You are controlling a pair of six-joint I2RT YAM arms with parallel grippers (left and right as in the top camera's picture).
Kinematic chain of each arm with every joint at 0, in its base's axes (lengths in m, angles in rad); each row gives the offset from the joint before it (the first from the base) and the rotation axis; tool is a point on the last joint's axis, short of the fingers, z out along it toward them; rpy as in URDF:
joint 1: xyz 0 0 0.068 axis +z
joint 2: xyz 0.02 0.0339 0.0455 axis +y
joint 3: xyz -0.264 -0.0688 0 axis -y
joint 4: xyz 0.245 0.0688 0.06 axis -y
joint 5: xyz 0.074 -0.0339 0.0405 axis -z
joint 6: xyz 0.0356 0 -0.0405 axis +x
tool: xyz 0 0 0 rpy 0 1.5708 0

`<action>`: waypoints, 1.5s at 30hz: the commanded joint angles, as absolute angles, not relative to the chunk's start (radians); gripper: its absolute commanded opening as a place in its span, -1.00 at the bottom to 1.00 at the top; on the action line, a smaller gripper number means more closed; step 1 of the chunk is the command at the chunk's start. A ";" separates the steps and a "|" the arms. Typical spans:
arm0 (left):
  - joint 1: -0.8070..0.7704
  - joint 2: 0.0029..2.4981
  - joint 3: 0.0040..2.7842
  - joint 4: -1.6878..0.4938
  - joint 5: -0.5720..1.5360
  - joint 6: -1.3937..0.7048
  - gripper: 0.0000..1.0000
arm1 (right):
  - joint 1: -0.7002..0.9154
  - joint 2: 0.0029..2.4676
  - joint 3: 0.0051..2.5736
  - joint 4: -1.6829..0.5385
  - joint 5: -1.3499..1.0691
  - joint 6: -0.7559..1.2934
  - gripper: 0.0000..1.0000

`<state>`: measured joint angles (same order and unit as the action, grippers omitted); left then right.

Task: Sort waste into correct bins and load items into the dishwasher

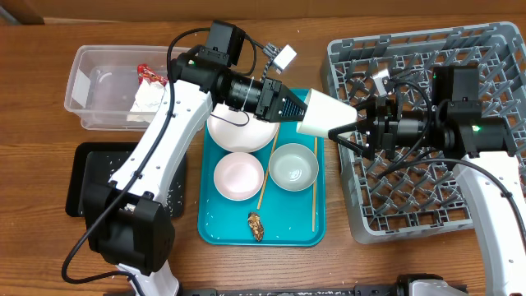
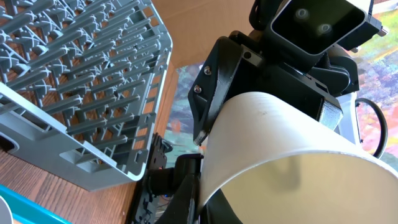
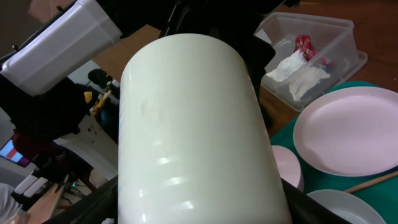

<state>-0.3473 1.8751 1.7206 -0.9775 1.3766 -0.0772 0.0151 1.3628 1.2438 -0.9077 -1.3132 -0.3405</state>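
Observation:
A white cup [image 1: 325,115] [image 2: 280,143] [image 3: 193,124] hangs on its side above the teal tray, held from one end. My left gripper [image 1: 300,107] [image 2: 202,193] is shut on its rim, one finger inside and one outside. My right gripper [image 1: 349,131] [image 3: 199,208] reaches from the grey dishwasher rack [image 1: 485,49] [image 2: 74,81], its fingers open around the cup's base. Below lie the round plate [image 1: 238,136] [image 3: 348,130], a pink bowl [image 1: 238,175], a pale bowl [image 1: 293,166], two chopsticks [image 1: 314,185] and a brown scrap [image 1: 256,226].
The clear tub [image 1: 107,90] [image 3: 348,31] at the back left holds a red wrapper [image 1: 150,74] [image 3: 305,45] and white napkins [image 1: 148,100] [image 3: 295,71]. A black tray [image 1: 82,164] sits in front of it, with rice grains near its right edge. The teal tray [image 1: 214,230] lies in the middle.

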 commanded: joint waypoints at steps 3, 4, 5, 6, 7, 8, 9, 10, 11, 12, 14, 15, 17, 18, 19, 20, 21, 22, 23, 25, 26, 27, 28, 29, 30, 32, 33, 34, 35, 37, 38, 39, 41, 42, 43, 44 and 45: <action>-0.361 1.877 1.736 -0.971 1.357 -0.094 -0.92 | 0.033 1.360 1.264 -0.897 -1.337 -0.344 0.40; -0.361 1.877 1.736 -0.971 1.357 -0.094 -0.92 | 0.033 1.360 1.264 -0.897 -1.337 -0.344 0.40; -0.361 1.877 1.736 -0.971 1.357 -0.094 -0.92 | 0.033 1.360 1.264 -0.892 -1.337 -0.344 0.40; -0.361 1.877 1.736 -0.971 1.357 -0.094 -0.92 | 0.033 1.360 1.264 -0.885 -1.337 -0.344 0.40; -0.361 1.877 1.736 -0.971 1.357 -0.094 -0.92 | 0.033 1.360 1.264 -0.881 -1.337 -0.344 0.41; -0.361 1.877 1.736 -0.971 1.357 -0.094 -0.92 | 0.033 1.360 1.264 -0.874 -1.337 -0.344 0.41; -0.361 1.877 1.736 -0.971 1.357 -0.094 -0.92 | 0.032 1.360 1.264 -0.864 -1.337 -0.340 0.41; -0.361 1.877 1.736 -0.971 1.357 -0.094 -0.92 | 0.033 1.360 1.264 -0.861 -1.337 -0.340 0.41; -0.361 1.877 1.736 -0.971 1.357 -0.094 -0.92 | 0.033 1.360 1.264 -0.860 -1.337 -0.340 0.41; -0.360 1.877 1.736 -0.971 1.357 -0.094 -0.92 | 0.033 1.360 1.264 -0.857 -1.337 -0.340 0.41; -0.361 1.877 1.736 -0.971 1.357 -0.094 -0.92 | 0.033 1.360 1.264 -0.848 -1.337 -0.340 0.41; -0.361 1.877 1.736 -0.971 1.357 -0.094 -0.92 | 0.033 1.360 1.264 -0.840 -1.337 -0.340 0.41; -0.361 1.877 1.736 -0.971 1.357 -0.094 -0.92 | 0.033 1.360 1.264 -0.825 -1.337 -0.340 0.41; -0.361 1.877 1.736 -0.971 1.357 -0.094 -0.92 | 0.033 1.360 1.264 -0.820 -1.337 -0.340 0.41; -0.360 1.877 1.736 -0.971 1.357 -0.094 -0.92 | 0.033 1.360 1.264 -0.819 -1.337 -0.340 0.41; -0.360 1.877 1.736 -0.971 1.357 -0.094 -0.92 | 0.033 1.360 1.264 -0.818 -1.337 -0.340 0.41; -0.360 1.877 1.736 -0.971 1.357 -0.094 -0.92 | 0.033 1.360 1.264 -0.817 -1.337 -0.340 0.41; -0.360 1.877 1.736 -0.971 1.357 -0.094 -0.92 | 0.033 1.360 1.264 -0.817 -1.337 -0.340 0.41; -0.360 1.877 1.736 -0.971 1.357 -0.094 -0.92 | 0.033 1.360 1.264 -0.817 -1.337 -0.340 0.41; -0.360 1.877 1.736 -0.971 1.357 -0.094 -0.92 | 0.033 1.360 1.264 -0.815 -1.337 -0.340 0.40; -0.360 1.877 1.736 -0.971 1.357 -0.094 -0.92 | 0.033 1.360 1.264 -0.815 -1.337 -0.340 0.39; -0.361 1.877 1.736 -0.971 1.357 -0.094 -0.92 | 0.033 1.360 1.264 -0.812 -1.337 -0.340 0.33; -0.360 1.877 1.736 -0.971 1.356 -0.094 -0.92 | 0.033 1.360 1.264 -0.809 -1.337 -0.340 0.31; -0.360 1.877 1.736 -0.971 1.352 -0.094 -0.92 | 0.032 1.360 1.264 -0.805 -1.337 -0.340 0.21; -0.360 1.877 1.736 -0.971 1.350 -0.094 -0.92 | 0.031 1.360 1.264 -0.799 -1.337 -0.340 0.11; -0.361 1.877 1.736 -0.971 1.349 -0.094 -0.92 | 0.031 1.360 1.264 -0.788 -1.337 -0.340 0.04; -0.360 1.877 1.736 -0.971 1.345 -0.094 -0.92 | 0.031 1.360 1.264 -0.786 -1.337 -0.340 0.02; -0.361 1.877 1.736 -0.971 1.332 -0.094 -0.92 | 0.031 1.360 1.264 -0.786 -1.337 -0.340 0.00; -0.361 1.877 1.736 -0.973 1.314 -0.094 -0.92 | 0.031 1.360 1.264 -0.787 -1.336 -0.340 -0.02; -0.361 1.877 1.736 -0.981 1.288 -0.094 -0.92 | 0.031 1.360 1.264 -0.787 -1.336 -0.340 -0.03; -0.361 1.877 1.736 -0.985 1.279 -0.095 -0.92 | 0.031 1.360 1.264 -0.786 -1.336 -0.341 0.04; -0.361 1.877 1.736 -0.989 1.275 -0.095 -0.92 | 0.031 1.360 1.264 -0.786 -1.336 -0.341 0.16; -0.361 1.877 1.736 -0.991 1.275 -0.095 -0.92 | 0.031 1.360 1.264 -0.781 -1.336 -0.341 0.23; -0.361 1.877 1.736 -0.991 1.275 -0.094 -0.92 | 0.031 1.360 1.264 -0.776 -1.336 -0.341 0.24; -0.361 1.877 1.736 -0.991 1.275 -0.094 -0.92 | 0.031 1.360 1.264 -0.768 -1.336 -0.340 0.26; -0.361 1.877 1.736 -0.991 1.275 -0.094 -0.92 | 0.031 1.360 1.264 -0.763 -1.336 -0.340 0.27; -0.361 1.877 1.736 -0.991 1.275 -0.094 -0.92 | 0.031 1.360 1.264 -0.757 -1.336 -0.340 0.30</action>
<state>-0.3397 1.8751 1.7306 -0.9756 1.3727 -0.0795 0.0219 1.3628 1.2434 -0.7933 -1.3125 -0.3256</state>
